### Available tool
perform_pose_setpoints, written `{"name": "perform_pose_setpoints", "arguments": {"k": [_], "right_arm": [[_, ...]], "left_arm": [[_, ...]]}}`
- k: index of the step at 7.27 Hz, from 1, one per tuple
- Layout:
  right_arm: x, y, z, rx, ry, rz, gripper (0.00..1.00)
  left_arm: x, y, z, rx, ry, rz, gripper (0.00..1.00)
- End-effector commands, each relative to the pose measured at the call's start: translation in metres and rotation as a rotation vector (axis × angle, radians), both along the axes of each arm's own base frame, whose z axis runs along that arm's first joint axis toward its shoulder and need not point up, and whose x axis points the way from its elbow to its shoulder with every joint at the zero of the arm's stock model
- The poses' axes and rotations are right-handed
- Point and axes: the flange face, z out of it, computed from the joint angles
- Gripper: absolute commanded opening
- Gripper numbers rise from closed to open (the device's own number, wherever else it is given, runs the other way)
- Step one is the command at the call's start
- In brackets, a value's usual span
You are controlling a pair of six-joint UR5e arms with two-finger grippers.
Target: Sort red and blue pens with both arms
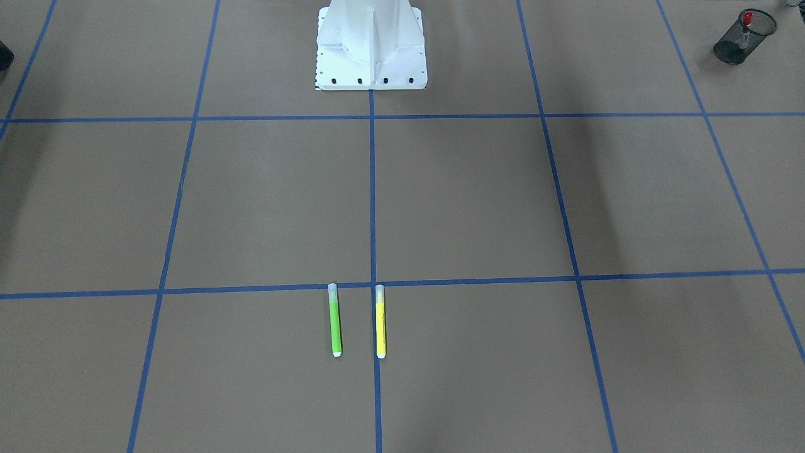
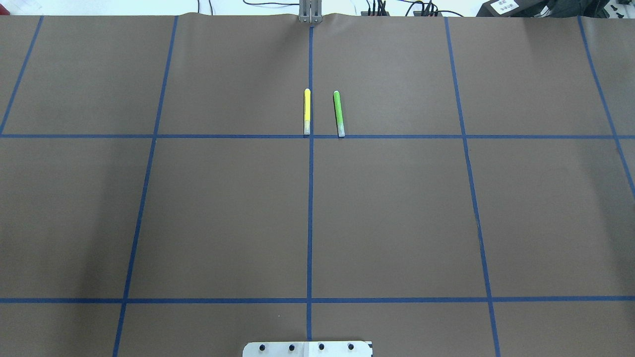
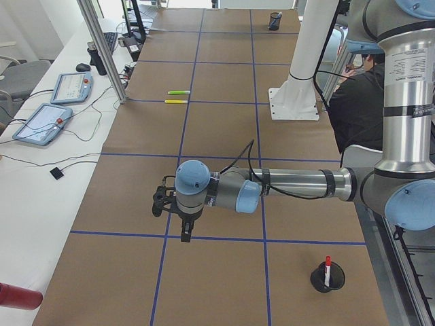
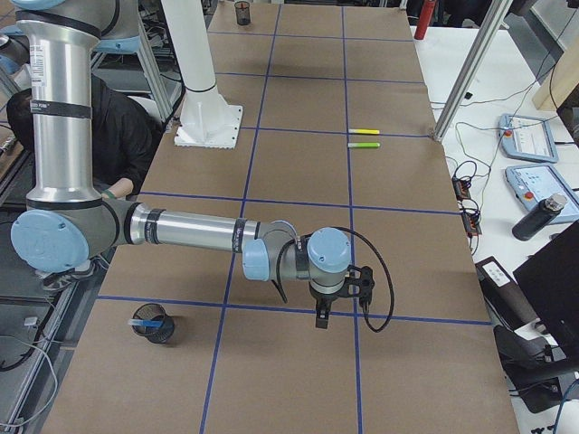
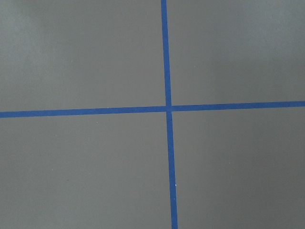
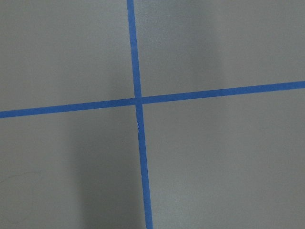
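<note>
Slim red-capped marker [image 1: 746, 21] in round black mesh cup [image 1: 729, 51]

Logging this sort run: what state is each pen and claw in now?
Red marker: standing in the left mesh cup.
Blue highlighter: leaning in the right mesh cup.
Green highlighter: lying flat.
Yellow highlighter: lying flat beside it, not touching.
Left claw: open or shut, cannot tell.
Right claw: likewise cannot tell.

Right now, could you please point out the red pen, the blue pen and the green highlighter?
red pen [image 3: 327, 261]: exterior left view, its red cap.
blue pen [image 4: 145, 321]: exterior right view, its blue barrel.
green highlighter [image 2: 339, 113]: overhead exterior view, mid-barrel.
</note>
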Motion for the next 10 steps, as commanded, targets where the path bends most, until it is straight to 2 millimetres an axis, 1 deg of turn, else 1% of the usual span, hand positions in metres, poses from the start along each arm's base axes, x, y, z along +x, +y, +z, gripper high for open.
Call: {"name": "perform_pose_setpoints", "arguments": {"k": [1, 2, 3, 6, 8, 9, 10], "right_arm": [[0.0, -0.002, 0.001, 0.013, 0.017, -0.001, 1.0], [-0.008, -0.017, -0.013, 0.015, 0.017, 0.011, 1.0], [-0.018, -0.035, -0.031, -0.007, 0.009, 0.051, 1.0], [-0.021, -0.038, -0.052, 0.024, -0.009, 0.05, 1.0], [-0.022, -0.035, -0.053, 0.013, -0.035, 0.046, 1.0], [-0.023, -0.03, -0.058, 0.017, -0.052, 0.043, 1.0], [-0.023, -0.027, -0.055, 0.011, -0.052, 0.043, 1.0]], "left_arm": [[0.0, 0.0, 0.004, -0.011, -0.002, -0.002, 1.0], [0.0, 0.0, 0.003, -0.009, -0.002, -0.003, 1.0], [0.001, 0.0, 0.001, -0.01, -0.002, -0.005, 1.0], [0.0, 0.0, 0.0, -0.009, -0.001, -0.008, 1.0], [0.0, 0.002, 0.002, -0.013, -0.001, -0.007, 1.0], [0.0, 0.003, 0.003, -0.014, -0.001, -0.007, 1.0], [0.0, 0.003, 0.003, -0.015, -0.001, -0.008, 1.0]]}}
